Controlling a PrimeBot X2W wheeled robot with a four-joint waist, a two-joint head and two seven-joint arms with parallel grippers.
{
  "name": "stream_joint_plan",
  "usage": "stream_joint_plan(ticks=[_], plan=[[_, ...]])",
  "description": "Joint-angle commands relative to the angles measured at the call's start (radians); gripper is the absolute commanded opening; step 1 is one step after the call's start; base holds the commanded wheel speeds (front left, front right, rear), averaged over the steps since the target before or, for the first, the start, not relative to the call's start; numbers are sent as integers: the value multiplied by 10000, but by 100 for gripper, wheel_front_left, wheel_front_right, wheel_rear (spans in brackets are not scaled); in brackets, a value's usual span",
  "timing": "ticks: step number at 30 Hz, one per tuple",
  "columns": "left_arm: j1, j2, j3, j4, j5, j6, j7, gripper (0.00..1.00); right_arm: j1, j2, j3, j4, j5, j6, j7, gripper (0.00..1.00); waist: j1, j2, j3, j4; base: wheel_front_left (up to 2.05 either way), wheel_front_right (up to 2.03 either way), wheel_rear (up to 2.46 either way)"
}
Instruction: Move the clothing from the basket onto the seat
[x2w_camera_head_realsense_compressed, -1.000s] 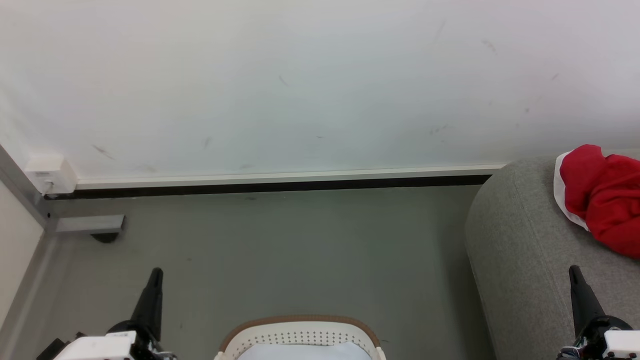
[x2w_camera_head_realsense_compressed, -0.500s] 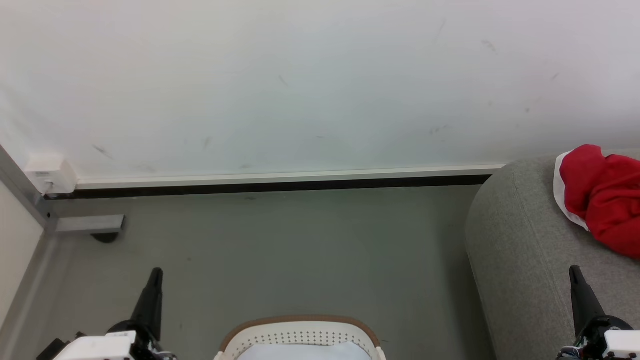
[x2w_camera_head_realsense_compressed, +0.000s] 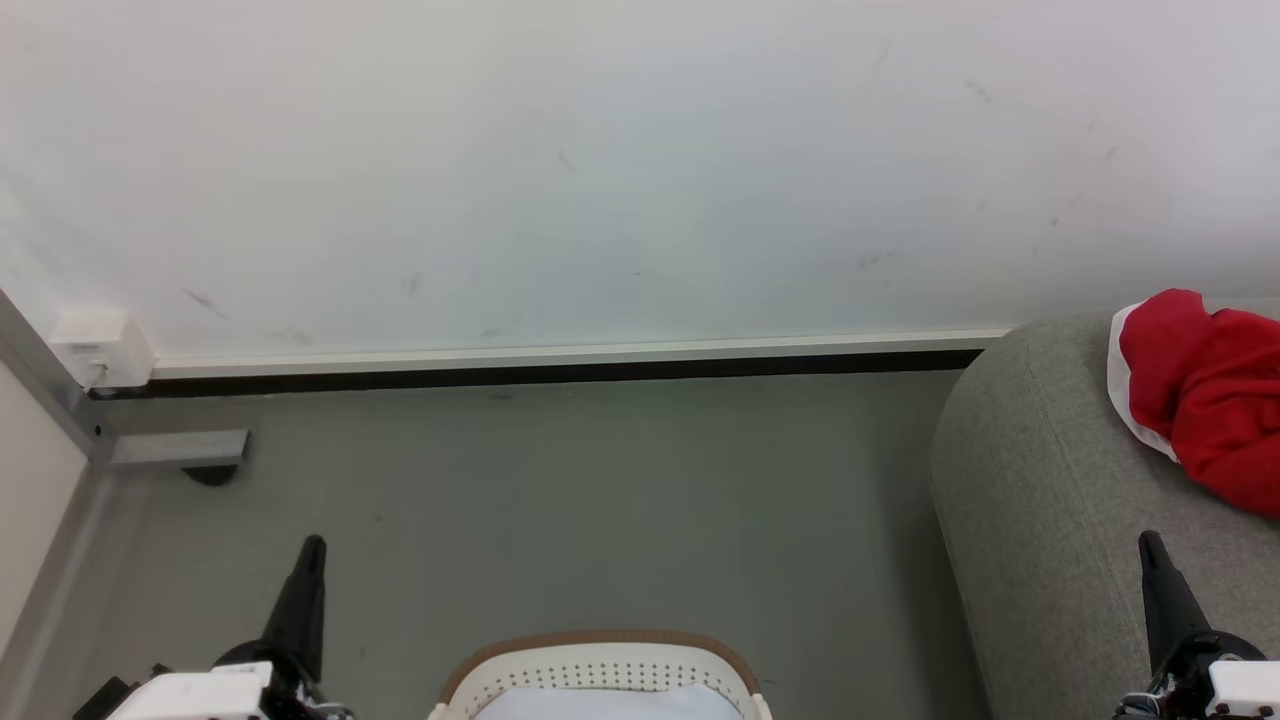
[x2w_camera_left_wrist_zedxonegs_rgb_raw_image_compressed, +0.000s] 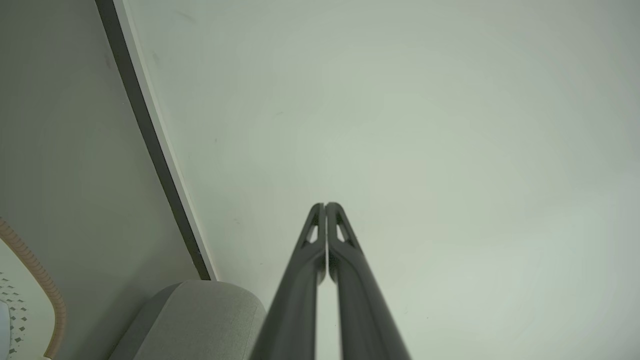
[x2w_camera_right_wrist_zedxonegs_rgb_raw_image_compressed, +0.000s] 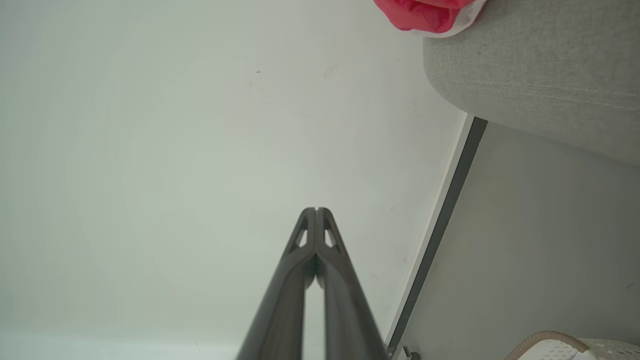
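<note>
though shut tight on nothing, left gripper (x2w_camera_head_realsense_compressed: 312, 548) at lower left, just left of the basket (x2w_camera_head_realsense_compressed: 600, 640) at bottom middle. at right, seat (x2w_camera_head_realsense_compressed: 1040, 500) with red clothing (x2w_camera_head_realsense_compressed: 1200, 400) heaped on top, straight up-frame from the shut, empty right gripper (x2w_camera_head_realsense_compressed: 1150, 542), the nearer one. no change from a second ago.

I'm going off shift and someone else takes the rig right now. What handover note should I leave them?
Left hand: shut, empty, beside the basket.
Right hand: shut, empty, by the seat.
Red garment: lying on the seat, so that part is done.
Basket: its inside is mostly out of frame; something pale shows in it, no red visible.
Left to do: look into the basket and move any clothing that remains.
</note>
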Motion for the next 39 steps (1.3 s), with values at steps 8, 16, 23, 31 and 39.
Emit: stream_joint_plan(ticks=[8,16,23,31,39], plan=[[-88,19,22,2,-140,-41,36,0,-115,23,-47,8,-46,-19,63,0,0,0,0,0,0,0,0],[-88,19,22,1,-140,-41,35,0,-116,29,-57,9,-56,-19,53,0,0,0,0,0,0,0,0],[-88,19,21,1,-140,-41,35,0,-118,35,-67,10,-65,-21,61,0,0,0,0,0,0,0,0],[-88,19,21,0,-141,-41,34,0,-119,41,-75,11,-75,-19,51,0,0,0,0,0,0,0,0],[-88,19,21,0,-141,-41,34,0,-120,43,-83,11,-84,-19,61,0,0,0,0,0,0,0,0]])
